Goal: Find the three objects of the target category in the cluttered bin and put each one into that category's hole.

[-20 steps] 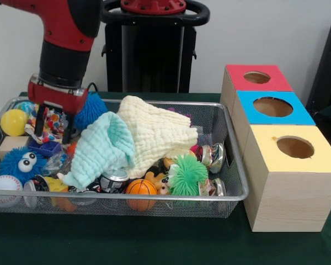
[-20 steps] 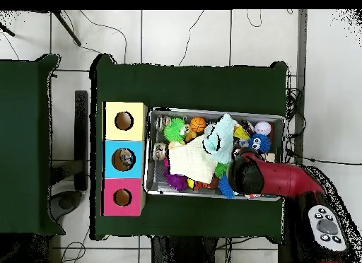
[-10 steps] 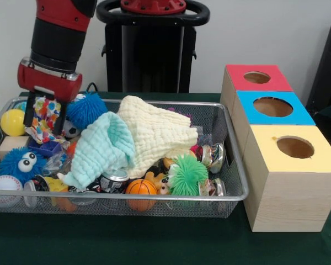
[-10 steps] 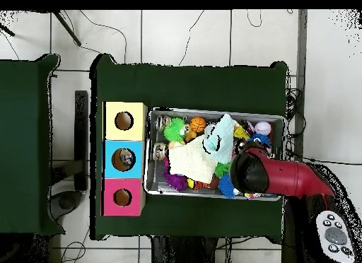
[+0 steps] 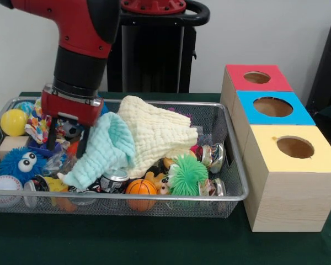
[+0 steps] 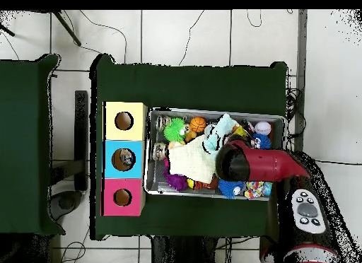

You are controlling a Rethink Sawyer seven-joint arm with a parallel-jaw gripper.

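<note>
My gripper [image 5: 66,142] hangs open low over the left part of the wire bin [image 5: 154,196]. Its fingers [image 5: 82,145] straddle a dark ball and an orange item, gripping nothing. One finger touches the edge of the mint cloth [image 5: 102,146], which lies against a cream cloth [image 5: 154,130]. A colourful patterned cloth [image 5: 36,122] lies just beside the gripper. The yellow [image 5: 295,148], blue [image 5: 273,106] and red [image 5: 257,77] hole boxes stand right of the bin. In the overhead view the red arm [image 6: 240,163] hides the gripper.
The bin also holds a yellow ball [image 5: 14,121], a wooden block [image 5: 11,144], a blue furry ball with eyes [image 5: 19,163], a baseball [image 5: 4,185], a basketball [image 5: 140,187], a green spiky ball [image 5: 187,174] and shiny cans [image 5: 212,154]. Green cloth covers the table [image 6: 191,83].
The gripper has swung sideways, from the colourful cloth at the bin's left end to the mint cloth's edge. The colourful cloth is out from between its fingers.
</note>
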